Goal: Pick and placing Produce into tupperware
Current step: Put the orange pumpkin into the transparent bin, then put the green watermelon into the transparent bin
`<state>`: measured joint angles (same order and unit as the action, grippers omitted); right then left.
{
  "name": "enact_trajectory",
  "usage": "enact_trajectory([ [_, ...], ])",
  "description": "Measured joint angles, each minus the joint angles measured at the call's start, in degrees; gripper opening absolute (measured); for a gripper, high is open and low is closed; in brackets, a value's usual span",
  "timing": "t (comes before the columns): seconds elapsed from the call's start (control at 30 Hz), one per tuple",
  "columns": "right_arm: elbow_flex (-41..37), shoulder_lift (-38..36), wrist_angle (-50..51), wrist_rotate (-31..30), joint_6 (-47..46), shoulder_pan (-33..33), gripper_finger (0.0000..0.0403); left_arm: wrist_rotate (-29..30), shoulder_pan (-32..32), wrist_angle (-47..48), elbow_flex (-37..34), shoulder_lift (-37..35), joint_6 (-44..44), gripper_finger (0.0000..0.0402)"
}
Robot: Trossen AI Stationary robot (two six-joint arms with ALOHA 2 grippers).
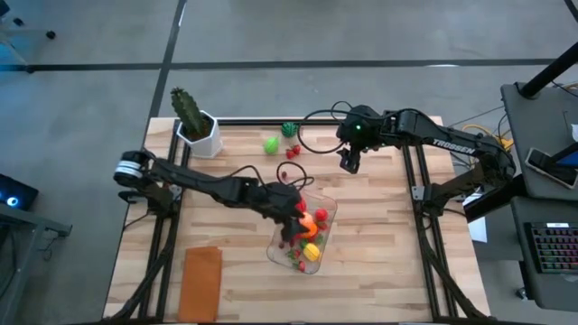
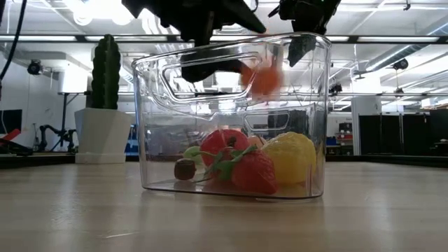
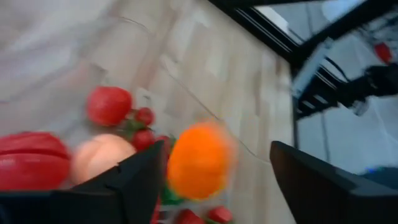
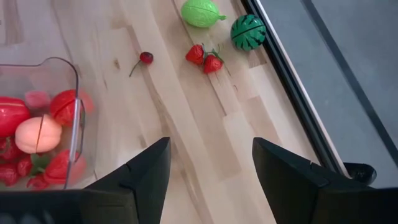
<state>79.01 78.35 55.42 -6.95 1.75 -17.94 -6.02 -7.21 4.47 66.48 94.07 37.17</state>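
The clear tupperware [image 1: 318, 209] [image 2: 231, 119] stands on the table's middle and holds several red, yellow and peach toy fruits. My left gripper [image 1: 296, 213] [image 3: 208, 186] hangs open over it. A blurred orange fruit [image 3: 198, 160] [image 2: 262, 78] is in the air between and below its fingers, at the height of the container's rim. My right gripper [image 1: 349, 162] [image 4: 211, 180] hovers open over bare wood toward the far right. Ahead of it lie a cherry [image 4: 145, 58], two strawberries [image 4: 205, 58], a light green fruit [image 4: 201, 12] and a dark green melon [image 4: 247, 32].
A cactus in a white pot [image 1: 192, 122] [image 2: 105, 98] stands at the far left corner. A flat orange-brown rectangle [image 1: 202, 282] lies at the near left. The loose produce [image 1: 282, 143] lies near the far edge. Bare wood shows to the container's right.
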Motion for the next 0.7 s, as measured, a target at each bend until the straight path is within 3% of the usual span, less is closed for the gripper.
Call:
enact_trajectory([
  [0.2,0.0,0.0,0.1,-0.3,0.0,0.1,0.0219,1.8,0.1,5.1,0.0,-2.3,1.5,0.0329],
  [0.33,0.0,0.4,-1.5,-0.3,-2.1,-0.5,0.0219,3.8,0.5,13.3,0.0,-5.4,2.1,0.0336],
  [0.4,0.3,1.4,-3.4,1.3,-4.7,-1.7,0.0219,7.4,0.5,17.2,0.0,-7.8,4.2,0.0332],
  [0.57,2.3,9.6,-8.7,11.6,-11.6,-7.5,0.0219,18.7,0.3,27.4,-0.1,-13.9,7.6,0.0317],
  [0.7,7.9,20.7,-9.5,12.3,-12.3,-10.8,0.0219,25.7,0.4,33.0,-0.1,-19.0,9.2,0.0307],
])
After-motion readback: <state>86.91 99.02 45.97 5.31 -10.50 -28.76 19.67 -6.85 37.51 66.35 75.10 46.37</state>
